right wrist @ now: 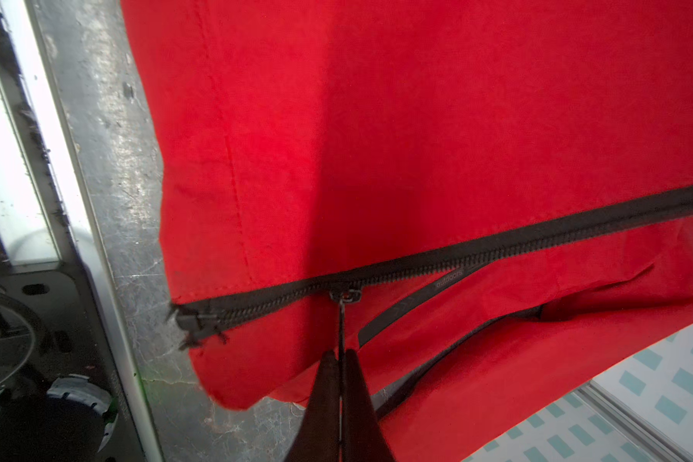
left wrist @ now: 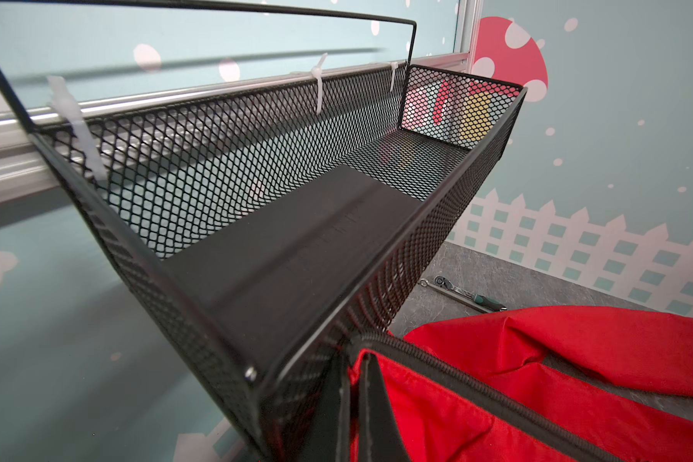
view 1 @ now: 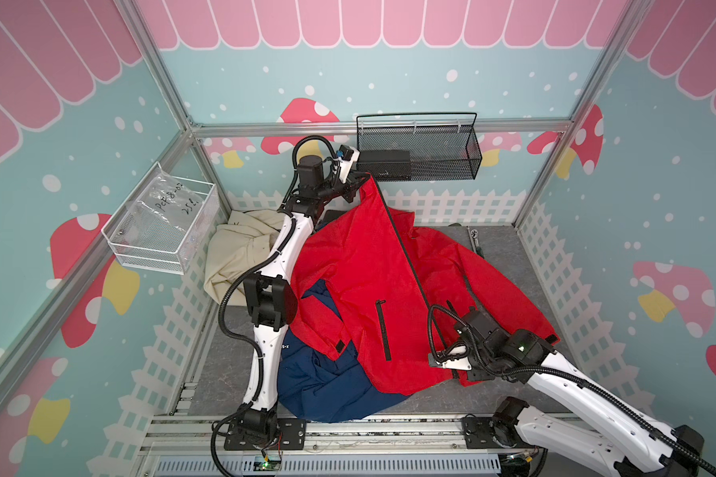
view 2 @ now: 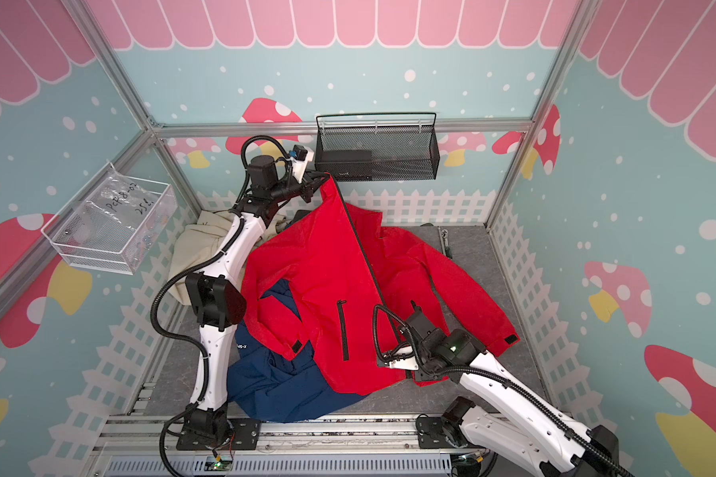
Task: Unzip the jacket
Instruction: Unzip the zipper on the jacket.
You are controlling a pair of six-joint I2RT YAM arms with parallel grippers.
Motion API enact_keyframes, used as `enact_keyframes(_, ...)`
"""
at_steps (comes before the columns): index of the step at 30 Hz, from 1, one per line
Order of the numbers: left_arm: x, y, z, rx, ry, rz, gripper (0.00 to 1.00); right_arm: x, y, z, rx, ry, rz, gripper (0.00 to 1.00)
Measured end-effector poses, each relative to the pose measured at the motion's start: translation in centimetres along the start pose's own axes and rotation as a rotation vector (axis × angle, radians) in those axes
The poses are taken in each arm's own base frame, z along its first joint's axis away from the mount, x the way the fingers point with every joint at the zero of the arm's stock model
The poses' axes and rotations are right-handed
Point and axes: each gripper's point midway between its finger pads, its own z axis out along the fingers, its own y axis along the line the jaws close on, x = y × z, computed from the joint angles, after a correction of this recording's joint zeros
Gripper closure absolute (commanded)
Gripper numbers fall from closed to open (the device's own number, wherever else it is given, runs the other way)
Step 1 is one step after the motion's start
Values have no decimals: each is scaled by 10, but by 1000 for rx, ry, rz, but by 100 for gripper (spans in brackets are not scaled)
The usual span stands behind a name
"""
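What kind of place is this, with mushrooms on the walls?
Probably a robot practice booth, not a real room. The left arm and right arm are bolted to a metal rail, the mushroom walls are printed panels in a metal frame, and a red jacket lies across the table.

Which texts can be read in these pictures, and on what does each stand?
"outdoors": black strip inside the red fabric jacket.
"Pct8-02" and "25", handwritten, partly unsure: clear plastic bag in the white wire basket.
"S-X", start hidden: navy blue garment.
Mark on the black box: too small to read.
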Motion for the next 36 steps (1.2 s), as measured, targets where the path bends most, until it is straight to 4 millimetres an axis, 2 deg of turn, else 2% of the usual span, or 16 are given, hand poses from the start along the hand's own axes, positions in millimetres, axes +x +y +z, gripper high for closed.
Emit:
enact_keyframes(9,1,2,-2,22,-5,2,100,-2,7,-1,-24,-11,-26,100)
enact_keyframes(16,4,8,-12,45,2,-11,100,-4,7,0,-30,-14,-30,100)
enact_keyframes(23,20,13,-21,66,-2,-26,100,-15,3,-1,-34,-58,-21,100)
enact_keyframes(32,24,18,-24,50,17,-57,100,-17,2,-1,-31,-66,-26,100)
enact_keyframes(34,28,64,-40,-142,31,-56,100,-20,-2,-1,-13,-78,-26,100)
enact_keyframes(36,37,121,-74,-330,50,-65,100,-22,-5,-1,-5,-85,-35,100)
